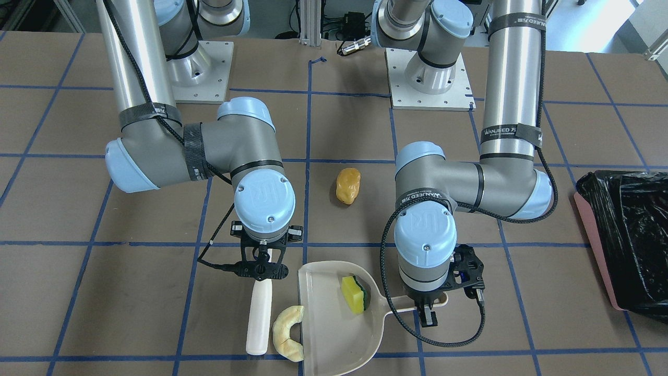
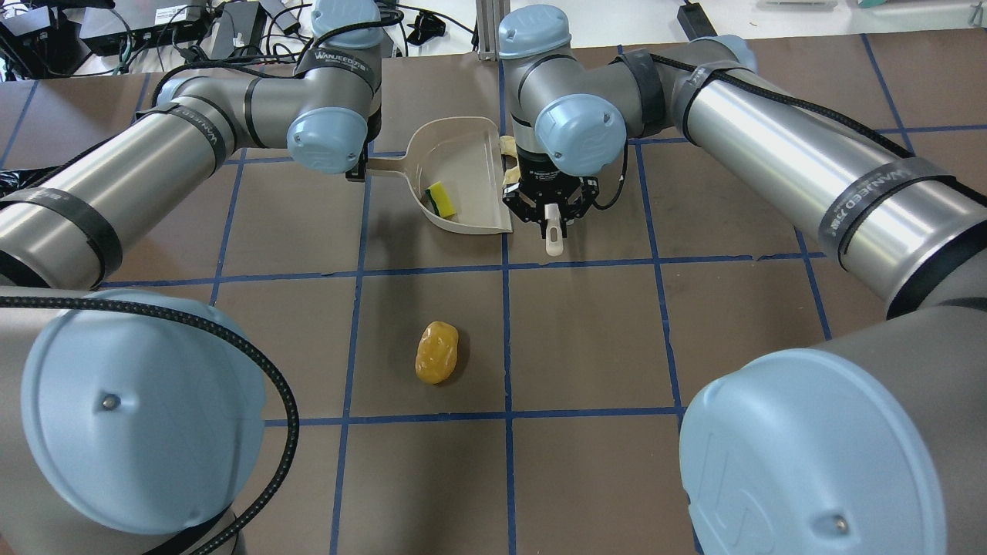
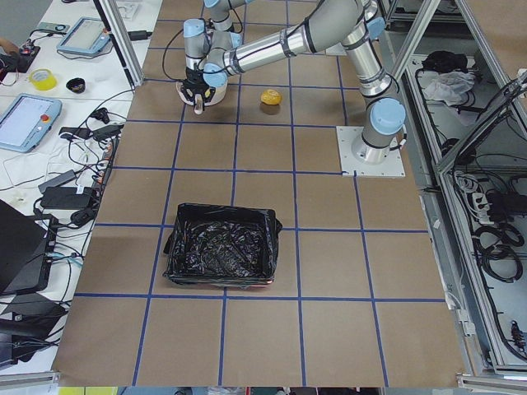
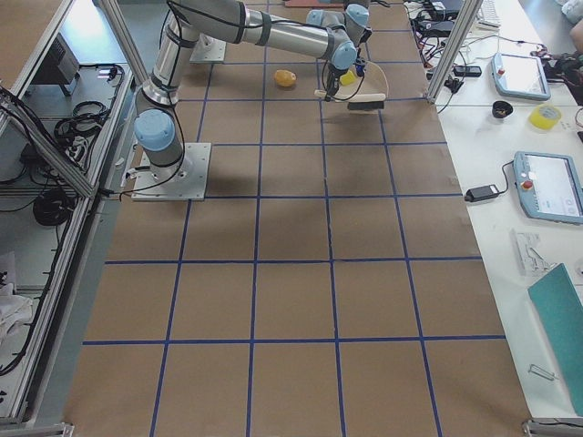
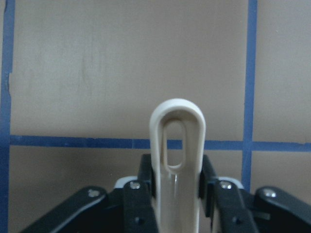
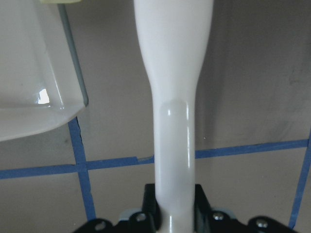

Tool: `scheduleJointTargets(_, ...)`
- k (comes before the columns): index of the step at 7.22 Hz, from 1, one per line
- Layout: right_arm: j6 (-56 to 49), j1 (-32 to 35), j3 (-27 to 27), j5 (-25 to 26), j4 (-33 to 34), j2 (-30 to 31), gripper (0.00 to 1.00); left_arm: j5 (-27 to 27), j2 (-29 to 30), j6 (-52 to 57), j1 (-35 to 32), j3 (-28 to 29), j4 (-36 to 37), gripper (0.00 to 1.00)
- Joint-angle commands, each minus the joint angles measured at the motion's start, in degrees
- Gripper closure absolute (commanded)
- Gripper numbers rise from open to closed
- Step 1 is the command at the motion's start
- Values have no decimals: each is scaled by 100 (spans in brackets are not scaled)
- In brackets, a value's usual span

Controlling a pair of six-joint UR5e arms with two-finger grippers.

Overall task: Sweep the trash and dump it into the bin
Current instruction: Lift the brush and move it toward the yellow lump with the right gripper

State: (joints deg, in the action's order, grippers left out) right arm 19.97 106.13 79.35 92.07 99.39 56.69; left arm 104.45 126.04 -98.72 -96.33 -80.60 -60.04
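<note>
The beige dustpan [image 1: 334, 334] lies on the table with the green-and-yellow sponge chunk [image 1: 355, 294] inside; the sponge also shows in the overhead view [image 2: 442, 198]. My left gripper [image 1: 425, 309] is shut on the dustpan handle [image 5: 177, 145]. My right gripper [image 1: 261, 263] is shut on a white brush handle [image 6: 174, 121]. The pale cream slice [image 1: 288, 332] lies at the pan's open edge, between pan and brush. The orange-yellow lump [image 2: 436, 352] sits alone on the table, nearer the robot. The black-lined pink bin [image 1: 626, 240] stands far off on my left.
The brown table is marked with a blue tape grid. Both arm base plates [image 1: 428, 83] stand at the robot's edge. The bin [image 3: 221, 247] sits several grid squares from the dustpan. Tablets and tape rolls lie on side tables beyond the far edge.
</note>
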Motion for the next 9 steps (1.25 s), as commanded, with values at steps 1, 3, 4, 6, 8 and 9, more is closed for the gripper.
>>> scheduleJointTargets(1,190,-5,45,-223,36,-35,100,5,26,20,0,0,-8,100)
scheduleJointTargets(3,410,4,46,-662,37,-71,100,31,17,20,0,0,-16,100)
scheduleJointTargets(4,585,30,45,-734,36,-88,100,23,9,20,0,0,-8,100)
scheduleJointTargets(6,910,205,19,-1120,36,-79,100,5,17,20,0,0,-8,100)
scheduleJointTargets(8,1298,626,-68,-1305,115,-18,100,-4,17,20,0,0,-8,100)
scheduleJointTargets(9,1290,636,-156,-1271,55,0,100,-4,17,20,0,-9,-8,100)
